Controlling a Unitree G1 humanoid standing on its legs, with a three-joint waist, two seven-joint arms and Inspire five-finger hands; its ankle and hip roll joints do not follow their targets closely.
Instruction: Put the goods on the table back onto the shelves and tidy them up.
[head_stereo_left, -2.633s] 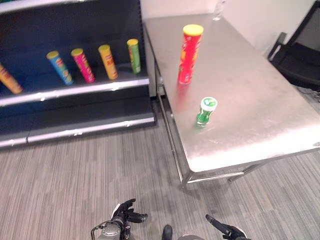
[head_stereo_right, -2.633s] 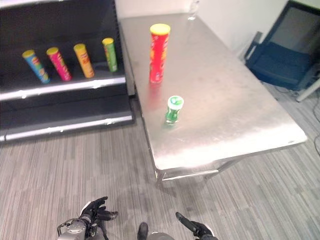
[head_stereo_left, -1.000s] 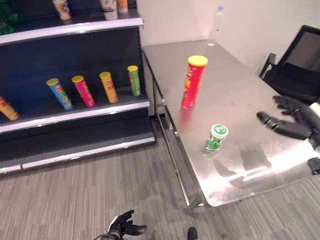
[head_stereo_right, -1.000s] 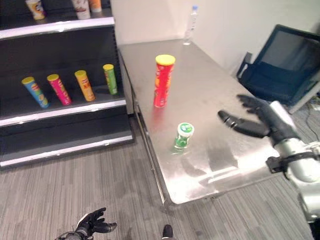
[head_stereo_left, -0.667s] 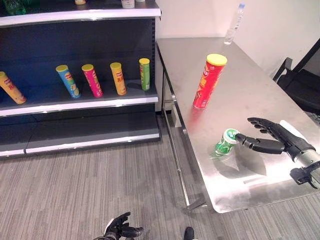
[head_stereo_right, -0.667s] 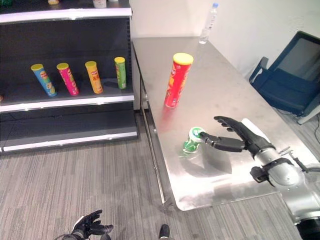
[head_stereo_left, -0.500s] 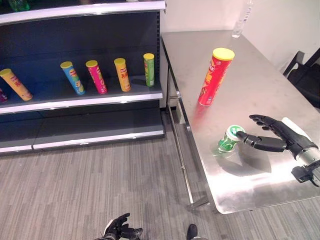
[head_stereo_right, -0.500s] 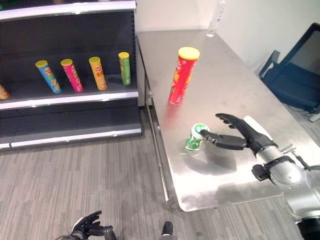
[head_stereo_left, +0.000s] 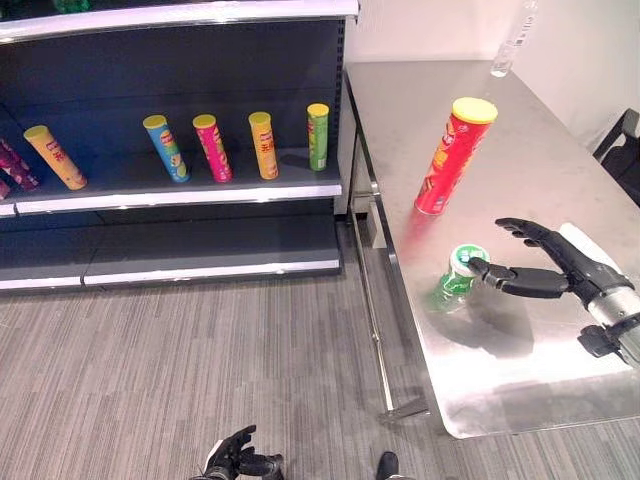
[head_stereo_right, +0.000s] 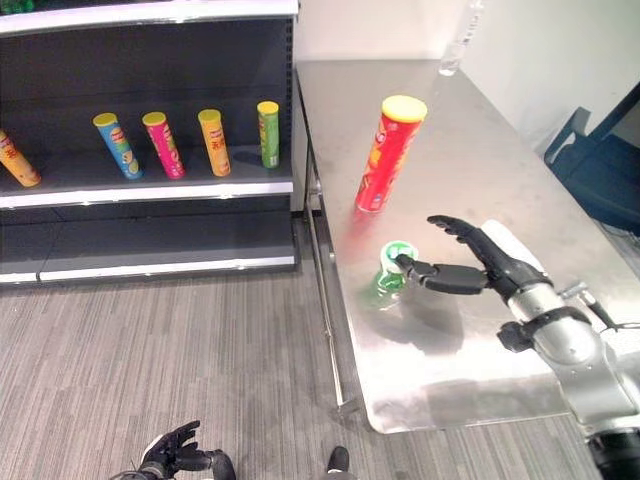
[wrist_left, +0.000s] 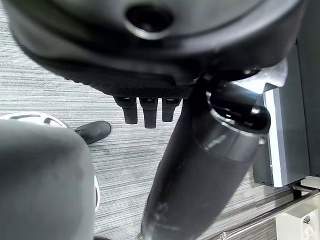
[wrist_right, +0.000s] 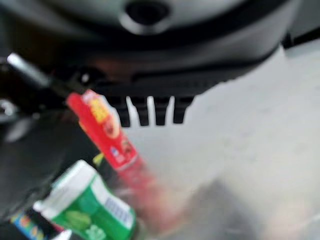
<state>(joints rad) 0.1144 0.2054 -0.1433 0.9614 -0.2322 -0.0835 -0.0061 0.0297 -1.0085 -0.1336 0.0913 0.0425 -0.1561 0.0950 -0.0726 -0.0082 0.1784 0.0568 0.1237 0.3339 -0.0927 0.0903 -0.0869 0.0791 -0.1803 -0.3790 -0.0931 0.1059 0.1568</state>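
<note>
right hand (head_stereo_right: 478, 262): fingers straight and spread, thumb tip touching the small green can's lid, grasping nothing | small green can (head_stereo_right: 391, 269): upright on the steel surface (head_stereo_right: 470, 380), near its shelf-side edge | red chip tube (head_stereo_right: 390, 152): upright beyond the can | left hand (head_stereo_right: 172, 452): low over the floor, fingers loosely relaxed | shelf (head_stereo_right: 150, 186): several tubes in a row

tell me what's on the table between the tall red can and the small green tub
Nothing. In the left eye view the table is bare steel from the foot of the tall red can to the small green tub, where the open right hand has its thumb.
</note>
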